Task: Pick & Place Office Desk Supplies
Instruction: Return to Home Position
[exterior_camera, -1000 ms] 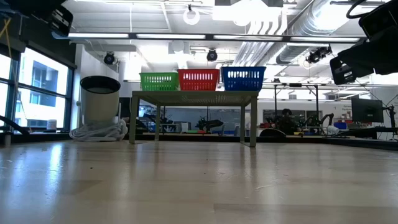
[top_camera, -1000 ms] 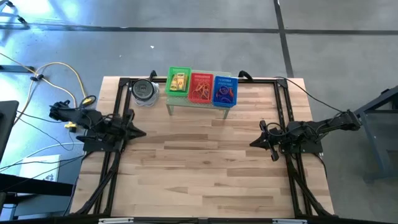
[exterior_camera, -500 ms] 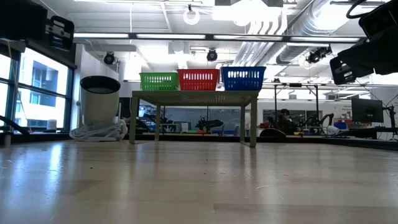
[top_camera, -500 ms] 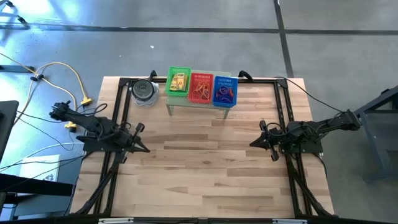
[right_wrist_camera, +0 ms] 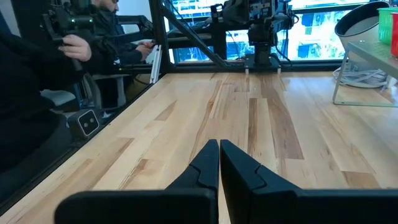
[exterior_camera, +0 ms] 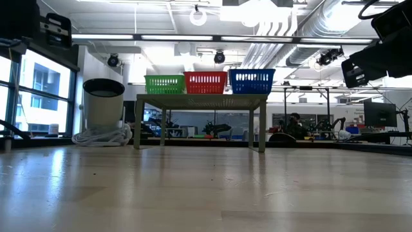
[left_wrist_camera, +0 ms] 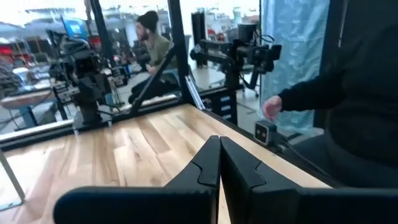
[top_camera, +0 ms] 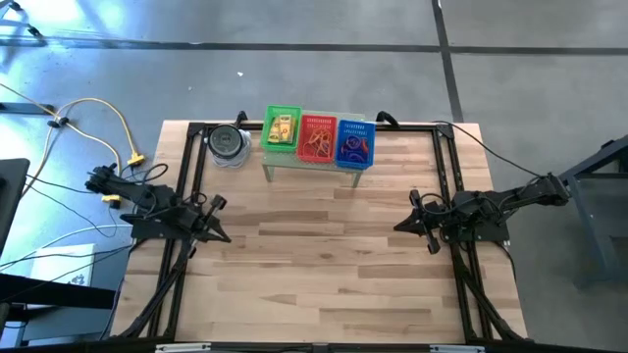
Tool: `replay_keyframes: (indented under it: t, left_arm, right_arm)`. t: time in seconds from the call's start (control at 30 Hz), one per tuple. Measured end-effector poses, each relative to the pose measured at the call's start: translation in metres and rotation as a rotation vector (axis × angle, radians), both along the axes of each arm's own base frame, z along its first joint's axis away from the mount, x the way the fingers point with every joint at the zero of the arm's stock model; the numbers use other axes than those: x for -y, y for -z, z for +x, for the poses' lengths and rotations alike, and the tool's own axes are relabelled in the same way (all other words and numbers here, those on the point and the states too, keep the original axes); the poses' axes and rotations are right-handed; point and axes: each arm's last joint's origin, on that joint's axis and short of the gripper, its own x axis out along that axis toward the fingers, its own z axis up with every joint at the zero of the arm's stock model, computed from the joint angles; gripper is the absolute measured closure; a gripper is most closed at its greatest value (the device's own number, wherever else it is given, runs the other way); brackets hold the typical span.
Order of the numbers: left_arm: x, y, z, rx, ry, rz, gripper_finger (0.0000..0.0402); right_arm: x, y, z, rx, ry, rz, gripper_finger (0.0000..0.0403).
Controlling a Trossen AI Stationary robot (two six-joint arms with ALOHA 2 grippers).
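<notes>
The left tool at 9 o'clock and the right tool at 3 hang pinched shut, empty, above the tabletop. The office desk supplies lie in bins on the shelf at 12. A stray swing could topple them; a canister at 11 and a person's hand crowd the edges.

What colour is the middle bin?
The middle bin is red, best seen in the low view.
</notes>
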Motion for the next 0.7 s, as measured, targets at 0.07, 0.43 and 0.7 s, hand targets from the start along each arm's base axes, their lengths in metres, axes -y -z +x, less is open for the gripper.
replay_keyframes:
  t: [0.07, 0.43, 0.7]
  left_arm:
    - [0.001, 0.007, 0.003, 0.026, -0.011, -0.012, 0.0401]
    - [-0.005, 0.018, 0.010, 0.050, -0.125, -0.056, 0.0401]
    - [-0.021, 0.022, 0.014, 0.011, -0.257, -0.068, 0.0401]
  right_arm:
    - [0.000, 0.000, 0.000, 0.000, 0.000, 0.000, 0.0400]
    - [0.000, 0.000, 0.000, 0.000, 0.000, 0.000, 0.0400]
    - [0.000, 0.000, 0.000, 0.000, 0.000, 0.000, 0.0400]
